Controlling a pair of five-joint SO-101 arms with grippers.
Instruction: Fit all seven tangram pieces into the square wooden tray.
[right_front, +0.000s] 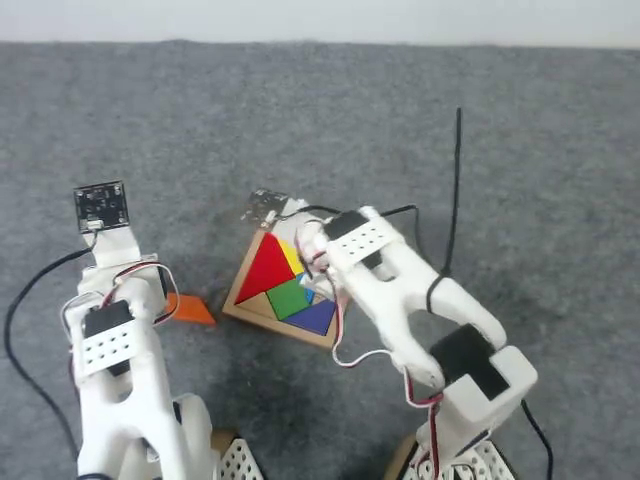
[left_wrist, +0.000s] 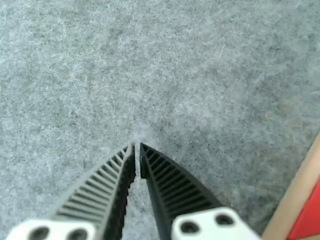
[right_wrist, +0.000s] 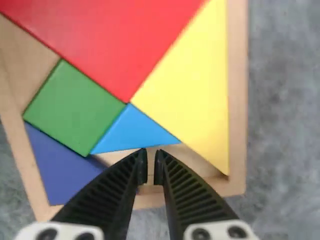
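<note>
The square wooden tray (right_front: 272, 322) lies tilted at the table's middle. It holds a red triangle (right_front: 264, 272), a yellow triangle (right_front: 291, 257), a green square (right_front: 290, 298) and a dark blue piece (right_front: 316, 318). In the right wrist view a light blue triangle (right_wrist: 131, 131) lies between the green square (right_wrist: 75, 107) and the yellow triangle (right_wrist: 200, 100). My right gripper (right_wrist: 150, 159) hangs shut and empty over bare tray wood just beside it. An orange piece (right_front: 192, 310) lies on the carpet left of the tray, by the left arm (right_front: 115, 335). My left gripper (left_wrist: 137, 149) is shut and empty over carpet, with the tray's rim (left_wrist: 297, 200) to one side.
Grey carpet covers the table all round. A black cable (right_front: 455, 190) runs up behind the right arm (right_front: 390, 285), and another cable (right_front: 25, 300) loops at the left arm's side. A strip of bare wood (right_wrist: 20, 75) shows in the tray beside the red triangle (right_wrist: 110, 35).
</note>
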